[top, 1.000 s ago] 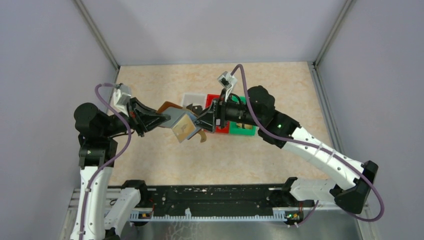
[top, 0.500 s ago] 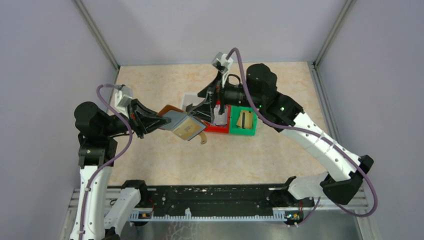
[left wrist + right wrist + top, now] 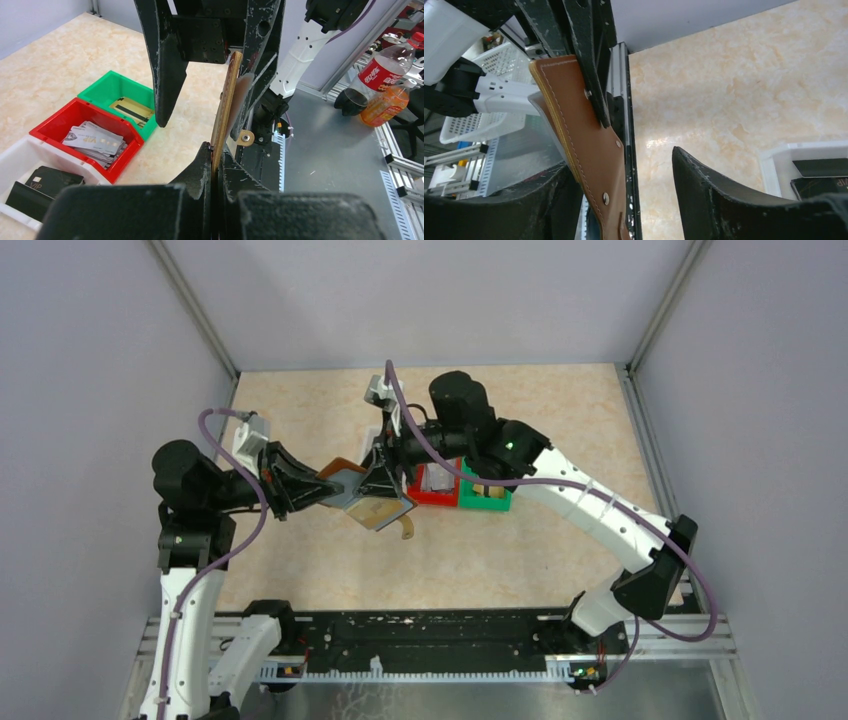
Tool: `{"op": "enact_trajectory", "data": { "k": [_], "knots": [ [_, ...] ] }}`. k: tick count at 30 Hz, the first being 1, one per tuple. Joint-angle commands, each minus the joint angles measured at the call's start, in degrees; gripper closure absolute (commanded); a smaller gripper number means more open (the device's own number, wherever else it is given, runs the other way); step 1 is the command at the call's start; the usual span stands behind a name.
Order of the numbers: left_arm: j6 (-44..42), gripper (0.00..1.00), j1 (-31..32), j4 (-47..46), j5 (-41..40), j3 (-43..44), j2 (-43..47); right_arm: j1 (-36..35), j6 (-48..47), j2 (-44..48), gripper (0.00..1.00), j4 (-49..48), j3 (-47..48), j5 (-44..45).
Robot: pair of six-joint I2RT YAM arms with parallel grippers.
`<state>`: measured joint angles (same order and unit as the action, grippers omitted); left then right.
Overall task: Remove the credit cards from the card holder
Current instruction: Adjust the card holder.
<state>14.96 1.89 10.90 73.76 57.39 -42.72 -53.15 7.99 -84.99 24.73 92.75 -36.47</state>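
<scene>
From above: card holder (image 3: 343, 463) pinched by its brown cover, left gripper (image 3: 320, 487) fingers pressed together on it, held clear of the surface (image 3: 300, 400) near the middle. A gold card (image 3: 378, 510) on show in an opened sleeve. Right gripper (image 3: 385, 485) poised over that sleeve from the far side; too dark there to read its fingers.

From the left wrist: holder seen edge-on and upright, clamped at the bottom between the left fingers. Right fingers spread and straddling it, one well apart on the left, the other close against the far side, touching or not impossible to say. Beyond, lying sorted: silvery cards (image 3: 95, 142) in the red bin (image 3: 52, 117), a gold striped card (image 3: 131, 107) in the green bin (image 3: 95, 87), black cards (image 3: 47, 182) in the white bin (image 3: 15, 155), cut off by the frame.

From the right wrist: brown cover and snap studs between the spread fingers, nearer one, clear of the other; sleeves only a pale film behind.

Handling, as a judgement: probably light, stiff, slick cards, snug in soft floppy plastic. Best taken by an exposed card edge at the sleeve mouth and drawn along the sleeve, cover clamped meanwhile. Hidden: sleeve mouths in both wrist views, and the number of cards left inside.
</scene>
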Motion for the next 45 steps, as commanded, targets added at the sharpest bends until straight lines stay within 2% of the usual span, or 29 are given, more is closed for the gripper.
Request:
{"op": "enact_trajectory", "data": {
  "k": [1,7,11,19,21,28,29,30,32,36,37,38,45],
  "knots": [
    [-1.3,1.0,0.1,0.4,3.0,1.1,-0.4,-0.7,-2.9,-1.0,0.43,-1.0,5.1,-4.7],
    [-1.0,1.0,0.1,0.6,3.8,1.2,-0.6,-0.7,-3.1,-1.7,0.61,-1.2,5.6,-6.2],
    [-0.9,1.0,0.1,0.6,4.1,1.7,-0.7,-0.8,-2.8,-1.6,0.77,-1.8,5.5,-6.5],
    [-0.7,1.0,0.2,0.7,4.0,1.9,-1.1,-0.8,-1.2,-0.6,0.97,-4.2,4.0,-5.9],
    [-0.7,1.0,0.1,0.7,3.9,2.0,-1.2,-0.7,-0.7,0.4,1.0,-5.2,2.9,-5.6],
    [-0.6,1.0,0.1,1.3,3.7,2.5,-0.6,-0.7,1.4,2.6,1.0,-9.4,-1.1,-5.6],
    [-0.6,0.97,0.2,1.4,3.7,2.4,-0.6,-0.7,1.6,2.7,1.0,-9.5,-1.2,-5.6],
    [-0.6,0.88,0.1,1.4,3.6,2.4,-0.7,-0.6,1.8,2.8,1.0,-9.8,-1.4,-5.6],
    [-0.5,0.53,0.1,1.5,3.2,2.5,-0.9,-0.7,2.4,3.1,1.0,-10.7,-1.8,-5.3],
    [0.6,0.07,0.2,2.0,0.9,2.6,-1.3,0.3,5.8,5.1,1.0,-15.8,-4.3,-2.9],
    [1.2,0.02,0.1,2.0,0.0,2.5,-1.2,0.8,7.2,6.1,1.0,-18.7,-5.8,-2.0],
    [2.0,0.01,0.1,1.8,-0.8,2.4,-1.2,1.2,8.9,7.4,1.0,-22.0,-7.6,-0.9],
    [12.5,0.01,0.1,-5.0,-4.6,-1.3,0.0,2.8,21.5,15.9,1.0,-50.1,-22.8,7.6]
  ]
}}
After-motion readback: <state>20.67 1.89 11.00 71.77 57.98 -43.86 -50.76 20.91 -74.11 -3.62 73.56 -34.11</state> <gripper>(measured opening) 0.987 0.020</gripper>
